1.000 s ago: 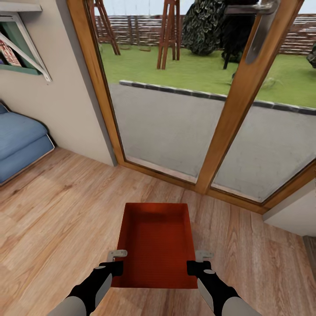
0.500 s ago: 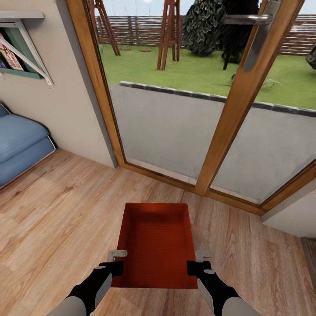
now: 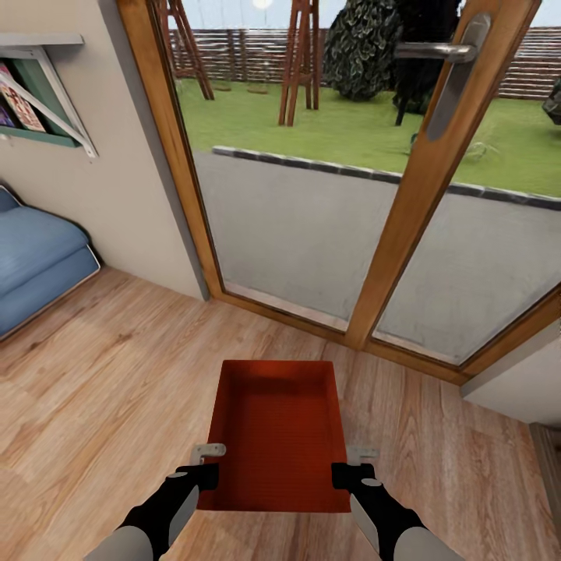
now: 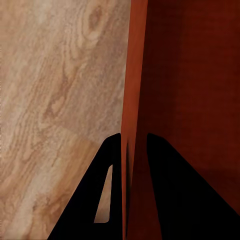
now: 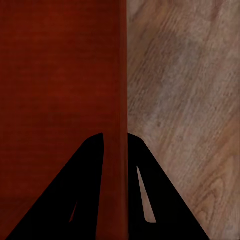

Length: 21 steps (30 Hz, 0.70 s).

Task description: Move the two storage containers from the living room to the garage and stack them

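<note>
Two wood-framed glass doors (image 3: 366, 202) span 12 o'clock over the light plank floor (image 3: 101, 366), blue sofa (image 3: 35, 257) at 9. One orange-red container (image 3: 276, 432) sits centre, left gripper (image 3: 204, 464) and right gripper (image 3: 352, 464) each clamping a side wall

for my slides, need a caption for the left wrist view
Left tool clamps storage container wall over wood floor.

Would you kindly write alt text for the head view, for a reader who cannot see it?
Two robot arms hold an orange-red open-top bin by its long side walls, the left gripper and the right gripper one on each, above a light wood plank floor. Ahead are wood-framed glass doors onto a lawn; a blue sofa sits at the left.
</note>
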Available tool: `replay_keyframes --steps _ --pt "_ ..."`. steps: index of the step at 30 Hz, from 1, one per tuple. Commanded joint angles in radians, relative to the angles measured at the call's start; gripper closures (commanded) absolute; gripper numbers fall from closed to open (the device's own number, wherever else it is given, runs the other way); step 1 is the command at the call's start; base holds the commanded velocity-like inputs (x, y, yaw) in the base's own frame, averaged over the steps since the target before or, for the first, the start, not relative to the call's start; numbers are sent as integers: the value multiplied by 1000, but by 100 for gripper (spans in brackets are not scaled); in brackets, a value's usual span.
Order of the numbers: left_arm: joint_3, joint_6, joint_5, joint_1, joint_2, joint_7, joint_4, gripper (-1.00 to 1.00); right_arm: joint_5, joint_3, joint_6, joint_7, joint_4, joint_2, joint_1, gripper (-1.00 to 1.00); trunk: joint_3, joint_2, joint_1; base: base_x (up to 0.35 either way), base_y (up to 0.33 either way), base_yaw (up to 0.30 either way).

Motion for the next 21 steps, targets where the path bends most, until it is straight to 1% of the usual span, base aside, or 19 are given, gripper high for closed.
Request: replay_keyframes --steps 1,21 --pt "4 7 -12 0 2 11 -2 100 17 -13 3 -1 -2 -17 0 100 3 7 -4 0 0 0" --pt "4 7 -12 0 2 11 -3 100 17 -13 3 -1 -2 -17 0 100 65 147 -81 0 0 0"
